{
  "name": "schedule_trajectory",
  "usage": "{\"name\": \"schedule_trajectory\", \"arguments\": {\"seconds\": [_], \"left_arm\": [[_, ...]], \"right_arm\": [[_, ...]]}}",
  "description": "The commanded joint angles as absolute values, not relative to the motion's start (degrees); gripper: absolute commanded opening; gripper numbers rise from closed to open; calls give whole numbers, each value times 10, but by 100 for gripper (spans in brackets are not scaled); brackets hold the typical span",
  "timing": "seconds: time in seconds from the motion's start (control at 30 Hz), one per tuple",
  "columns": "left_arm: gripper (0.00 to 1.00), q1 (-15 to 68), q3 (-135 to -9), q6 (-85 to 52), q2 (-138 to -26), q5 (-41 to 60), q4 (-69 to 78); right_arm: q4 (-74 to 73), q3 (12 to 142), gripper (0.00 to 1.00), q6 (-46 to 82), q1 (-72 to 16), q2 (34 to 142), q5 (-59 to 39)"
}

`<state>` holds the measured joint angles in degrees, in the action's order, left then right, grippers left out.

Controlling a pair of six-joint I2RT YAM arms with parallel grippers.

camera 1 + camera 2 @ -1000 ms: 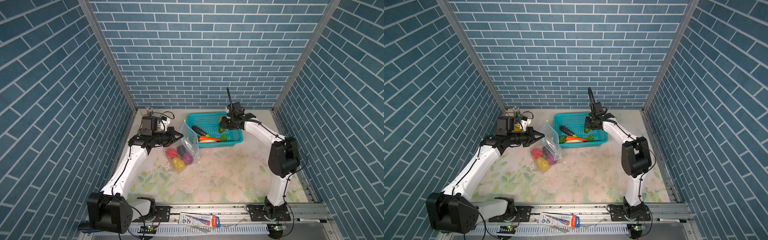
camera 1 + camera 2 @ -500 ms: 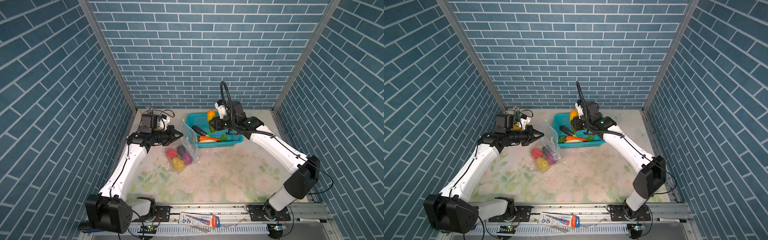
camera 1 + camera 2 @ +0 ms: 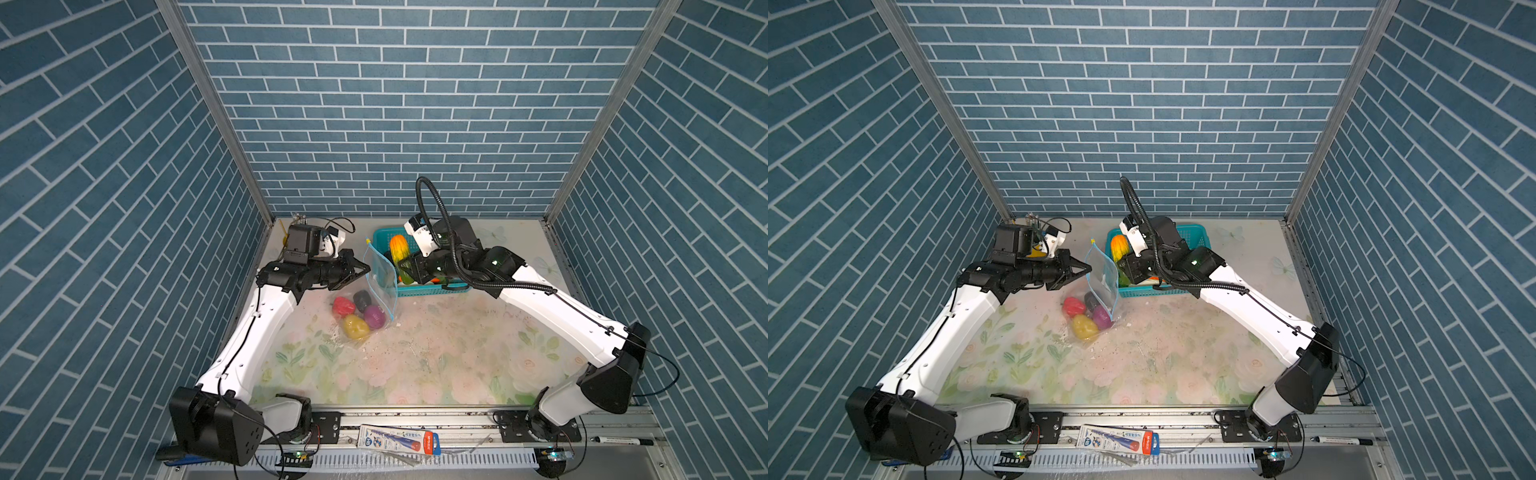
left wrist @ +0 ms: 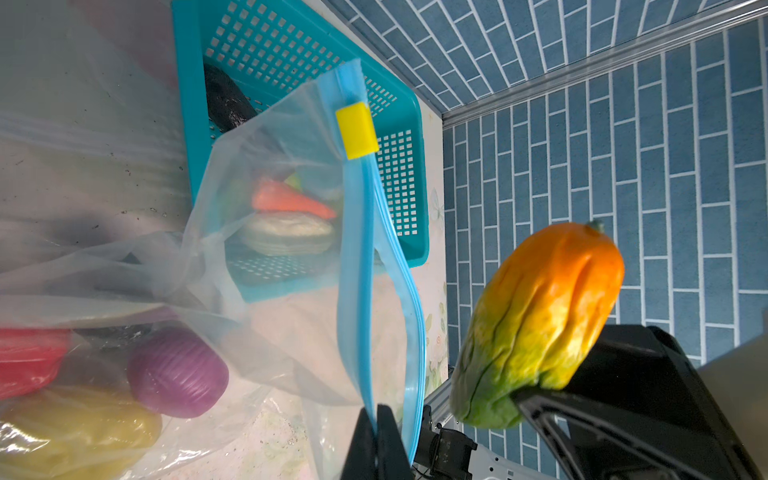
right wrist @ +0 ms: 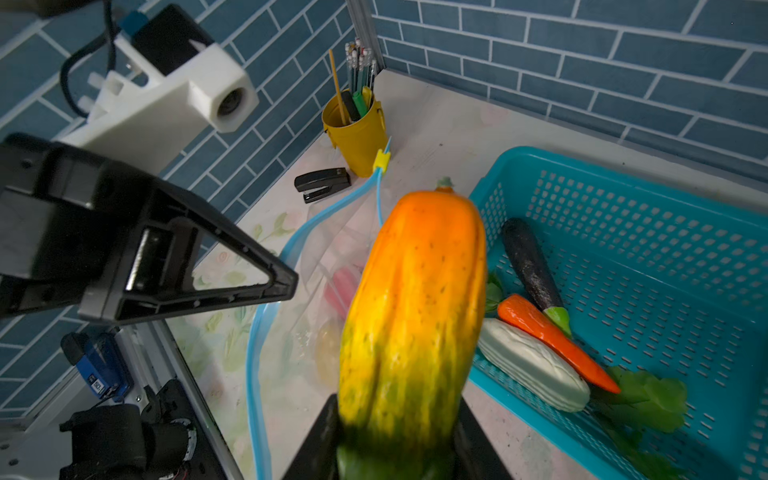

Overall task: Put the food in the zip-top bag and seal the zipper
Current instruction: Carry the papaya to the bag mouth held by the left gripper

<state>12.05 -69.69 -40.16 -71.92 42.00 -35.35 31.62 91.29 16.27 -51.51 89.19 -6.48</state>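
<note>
The clear zip-top bag (image 3: 380, 277) stands with its mouth held up, and its blue zipper (image 4: 358, 257) gapes, with the yellow slider (image 4: 356, 131) at the far end. My left gripper (image 4: 376, 419) is shut on one lip of the zipper strip. Inside the bag lie a red pepper (image 3: 343, 305), a purple onion (image 4: 178, 372), a yellow potato (image 3: 355, 327) and a dark piece (image 3: 362, 299). My right gripper (image 5: 397, 436) is shut on an orange-to-green toy vegetable (image 5: 411, 311), which hangs beside the bag's mouth over the basket's left end.
The teal basket (image 5: 623, 174) behind the bag holds an eggplant (image 5: 530, 262), a carrot (image 5: 548, 336), a white piece (image 5: 532, 365) and green leaves (image 5: 648, 399). A yellow pencil cup (image 5: 357, 133) and a stapler (image 5: 322, 185) stand in the back left corner.
My right gripper has lifted the orange-and-green vegetable out of the basket and carried it left, up to the bag's mouth. The left gripper has kept its hold on the bag.
</note>
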Motion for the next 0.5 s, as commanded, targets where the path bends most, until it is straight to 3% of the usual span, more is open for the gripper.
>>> {"name": "schedule_trajectory", "arguments": {"seconds": [0.0, 0.47], "left_arm": [[0, 128, -717, -397, -721, 413, -359], [0, 136, -717, -399, -720, 412, -355]], "right_arm": [[330, 943, 31, 137, -535, 909, -72], [364, 1002, 31, 123, -571, 959, -72]]}}
